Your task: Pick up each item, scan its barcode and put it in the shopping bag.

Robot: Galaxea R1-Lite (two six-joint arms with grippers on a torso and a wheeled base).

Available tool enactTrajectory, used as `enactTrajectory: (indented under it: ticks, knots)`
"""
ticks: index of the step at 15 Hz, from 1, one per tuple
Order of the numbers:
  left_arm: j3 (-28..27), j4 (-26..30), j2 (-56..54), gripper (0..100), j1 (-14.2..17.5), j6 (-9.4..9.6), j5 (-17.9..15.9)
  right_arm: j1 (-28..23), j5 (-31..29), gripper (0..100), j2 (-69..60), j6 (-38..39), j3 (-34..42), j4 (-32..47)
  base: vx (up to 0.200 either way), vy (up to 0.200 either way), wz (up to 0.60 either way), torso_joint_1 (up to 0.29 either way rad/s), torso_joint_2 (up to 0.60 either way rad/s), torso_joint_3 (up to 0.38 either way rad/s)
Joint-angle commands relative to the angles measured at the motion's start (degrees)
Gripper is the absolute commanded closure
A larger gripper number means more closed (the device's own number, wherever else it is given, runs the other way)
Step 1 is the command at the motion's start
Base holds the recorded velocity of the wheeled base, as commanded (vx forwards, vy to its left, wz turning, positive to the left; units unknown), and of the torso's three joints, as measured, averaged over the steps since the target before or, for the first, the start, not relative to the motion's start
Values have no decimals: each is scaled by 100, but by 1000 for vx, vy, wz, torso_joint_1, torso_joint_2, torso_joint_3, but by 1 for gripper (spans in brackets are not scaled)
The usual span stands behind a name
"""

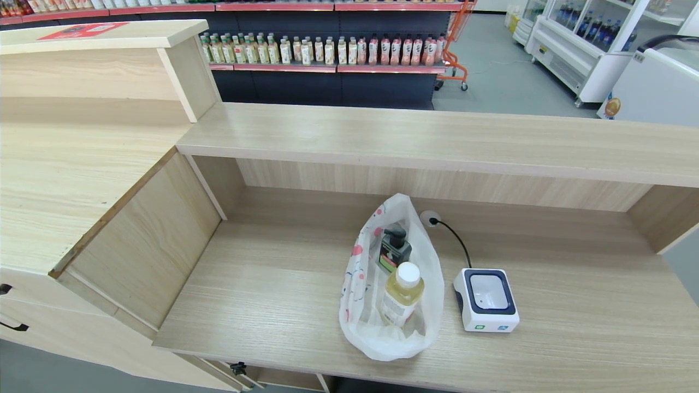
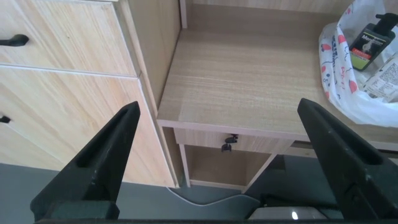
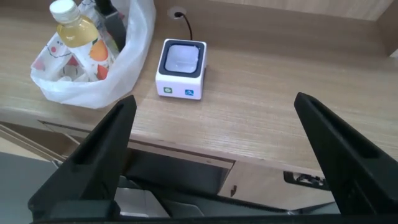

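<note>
A white patterned shopping bag (image 1: 363, 322) lies open on the wooden counter, holding a yellow drink bottle (image 1: 403, 292) with a white cap and a dark pump bottle (image 1: 394, 248). The white barcode scanner (image 1: 485, 299) stands just right of the bag, its cable running to a hole at the back. My left gripper (image 2: 221, 155) hangs open above the counter's front edge, left of the shopping bag (image 2: 348, 93). My right gripper (image 3: 214, 158) is open too, off the counter's front, with the scanner (image 3: 181, 68) and the shopping bag (image 3: 93, 81) beyond it. Both grippers hold nothing.
A raised wooden ledge (image 1: 437, 139) runs behind the work surface, and a taller cabinet (image 1: 82, 142) closes off the left side. Drawers with black handles (image 2: 13, 41) sit under the left counter. Shelves of bottles and a fridge stand in the store behind.
</note>
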Motion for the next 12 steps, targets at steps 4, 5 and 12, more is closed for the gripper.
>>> enactTrajectory:
  ticks: [4, 5, 12]
  knots:
    - [0, -2, 0, 0, 0, -1, -2, 6, 4, 0, 21, -10, -6, 19, 0, 0, 0, 0, 0, 0]
    - [0, -2, 9, 0, 0, -1, -2, 6, 4, 0, 21, -1, -6, 19, 0, 0, 0, 0, 0, 0]
    - [0, -2, 0, 0, 0, -37, -2, 6, 4, 0, 21, -19, 3, 19, 0, -29, 0, 0, 0, 0]
